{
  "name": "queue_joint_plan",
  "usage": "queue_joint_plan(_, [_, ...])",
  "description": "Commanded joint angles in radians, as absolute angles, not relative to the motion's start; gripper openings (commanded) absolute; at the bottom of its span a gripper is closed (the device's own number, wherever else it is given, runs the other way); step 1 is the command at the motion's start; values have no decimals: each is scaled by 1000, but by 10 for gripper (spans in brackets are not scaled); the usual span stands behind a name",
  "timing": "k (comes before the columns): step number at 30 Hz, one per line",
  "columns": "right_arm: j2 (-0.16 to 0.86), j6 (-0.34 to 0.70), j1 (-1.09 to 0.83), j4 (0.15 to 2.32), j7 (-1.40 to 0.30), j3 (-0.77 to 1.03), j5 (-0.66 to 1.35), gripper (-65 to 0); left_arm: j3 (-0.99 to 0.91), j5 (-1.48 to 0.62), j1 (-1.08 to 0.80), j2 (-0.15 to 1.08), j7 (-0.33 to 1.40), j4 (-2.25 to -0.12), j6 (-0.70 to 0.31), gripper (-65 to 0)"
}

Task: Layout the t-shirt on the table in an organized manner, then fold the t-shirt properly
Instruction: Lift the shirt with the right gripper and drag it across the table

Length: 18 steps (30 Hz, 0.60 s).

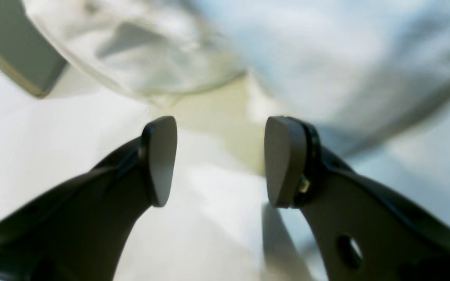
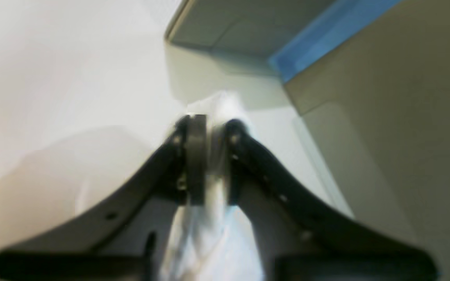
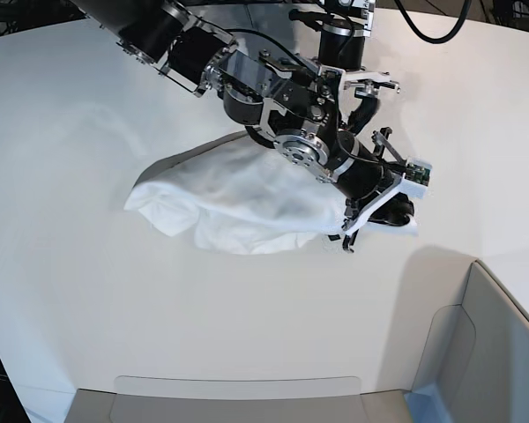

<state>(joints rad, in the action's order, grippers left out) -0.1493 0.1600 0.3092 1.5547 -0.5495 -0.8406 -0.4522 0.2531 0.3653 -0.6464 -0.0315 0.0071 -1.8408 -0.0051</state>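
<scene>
Item one, the table (image 3: 88, 291): I see a broad, smooth white top with a curved far edge, bare apart from the shirt and the arms' shadows.

Item two, the t-shirt (image 3: 238, 198): white, bunched in a loose mound near the middle of the table, plain side up, no print showing from the base view. One end trails toward my left in that view; the other runs under the arms.

Item three, the right gripper (image 2: 209, 156): I see white cloth pinched in the narrow gap between its pads, so it is grasping the t-shirt; the picture is blurred.

Item four, the left gripper (image 1: 221, 160): pads part open, nothing between them, released, well above the table with the shirt just beyond the tips.

Item five, the bin (image 3: 502, 344): grey-white, at the table's near corner, well apart from the shirt. A blue strip (image 2: 326, 31) shows along its edge in the right wrist view.

Item six, black cables (image 3: 432, 26) hang past the far edge.
</scene>
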Motion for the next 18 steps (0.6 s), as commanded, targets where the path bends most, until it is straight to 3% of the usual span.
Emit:
queue_joint_plan(1, [-154,156,323,1566,-527,-842,-458,-499,257,366,-661,-38,-21,-1859,8,-314])
queue_joint_plan(5, [-153,163,303,1564,-506,-843,-458,-422,257,366,-662,-38,-21,-1857,8,-335])
queue_joint_plan(12, [-81,157,239,1710,-490,-820,-456,-420,262,366,-665,-41,-21,-1859,8,-335])
queue_joint_plan(18, [-47,168,88,1847,-493,-555,-455,-421,262,366,-667,-41,-21,-1860,8,-336])
